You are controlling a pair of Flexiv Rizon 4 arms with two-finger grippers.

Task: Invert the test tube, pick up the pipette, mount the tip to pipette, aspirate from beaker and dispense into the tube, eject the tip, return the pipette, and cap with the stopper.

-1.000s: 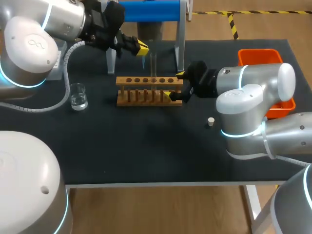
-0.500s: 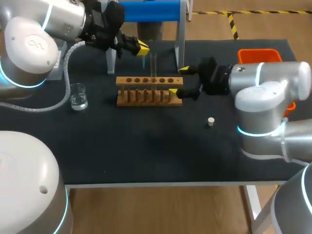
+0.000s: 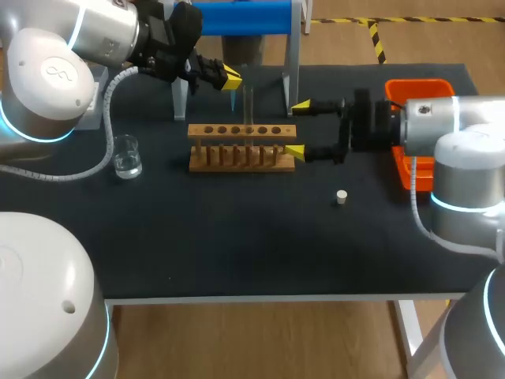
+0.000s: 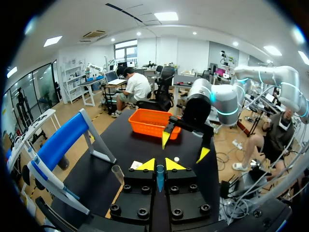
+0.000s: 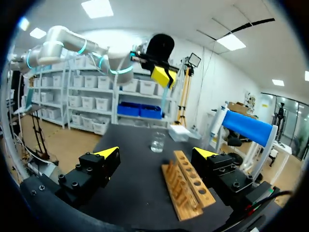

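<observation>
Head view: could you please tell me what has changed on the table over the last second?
The right end effector has drawn back to the right, away from the wooden rack, open and empty. The left end effector with its pipette, the tube, beaker and stopper stayed put.

A black table (image 3: 237, 253) carries a wooden rack (image 3: 241, 148) at its middle, towards the far side. A glass beaker (image 3: 126, 155) stands to the left, a small white stopper (image 3: 342, 197) nearer on the right, an orange bin (image 3: 418, 88) at the far right edge, and a blue-topped stand (image 3: 292, 71) at the far side.
</observation>
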